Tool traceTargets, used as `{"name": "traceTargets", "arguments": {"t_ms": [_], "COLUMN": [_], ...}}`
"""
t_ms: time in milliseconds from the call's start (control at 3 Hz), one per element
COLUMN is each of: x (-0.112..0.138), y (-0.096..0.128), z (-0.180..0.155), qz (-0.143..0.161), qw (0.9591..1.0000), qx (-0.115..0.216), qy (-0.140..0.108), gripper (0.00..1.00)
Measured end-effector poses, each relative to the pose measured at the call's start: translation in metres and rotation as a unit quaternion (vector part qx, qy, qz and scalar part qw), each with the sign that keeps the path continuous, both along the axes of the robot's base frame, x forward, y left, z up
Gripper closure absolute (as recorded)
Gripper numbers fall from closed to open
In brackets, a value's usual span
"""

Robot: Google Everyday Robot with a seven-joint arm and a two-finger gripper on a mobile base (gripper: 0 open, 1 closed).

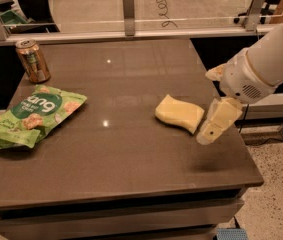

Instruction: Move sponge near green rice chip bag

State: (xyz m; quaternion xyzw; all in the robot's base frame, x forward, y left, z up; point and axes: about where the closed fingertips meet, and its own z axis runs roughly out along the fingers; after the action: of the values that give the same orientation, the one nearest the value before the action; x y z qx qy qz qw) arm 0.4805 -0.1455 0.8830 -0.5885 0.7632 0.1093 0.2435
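- Dark brown table (131, 179) filled most of the camera view, with two small light glints on its top.
- Sponge (178, 113): pale yellow block with wavy edges, lying flat on the right half of the table, slightly right of its middle line. Nothing held it.
- Green rice chip bag (33, 115): crinkled, lying flat near the table's left edge, white lettering facing up. It lay well apart from the sponge, with bare tabletop between them.
- Gold-brown can (33, 60) stood upright at the back left corner, just behind the bag.
- Gripper (210, 105) hung at the right side of the table, just beside the sponge's right end, on a white arm (266, 64) that came in from the upper right.
- Claw spread apart and empty. The lower finger (220, 118) slanted down and to the left, its tip close above the tabletop by the sponge's right edge. The tip of the other finger (214, 73) showed higher up, behind the wrist.
- I could not tell whether the lower finger touched the sponge.
- A dim shadow lay on the tabletop below the gripper, towards the front right corner.
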Motion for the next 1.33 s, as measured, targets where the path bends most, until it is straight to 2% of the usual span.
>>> {"name": "traceTargets", "arguments": {"t_ms": [667,1000,1333], "x": [0.019,0.022,0.02], "y": [0.025,0.032,0.036], "z": [-0.035,-0.046,-0.057], "qz": [0.006,0.009,0.009], "qw": [0.9998,0.9996,0.9995], "qx": [0.02,0.025,0.027], "qy": [0.006,0.008,0.014], "gripper": [0.0,0.15,0.39]}}
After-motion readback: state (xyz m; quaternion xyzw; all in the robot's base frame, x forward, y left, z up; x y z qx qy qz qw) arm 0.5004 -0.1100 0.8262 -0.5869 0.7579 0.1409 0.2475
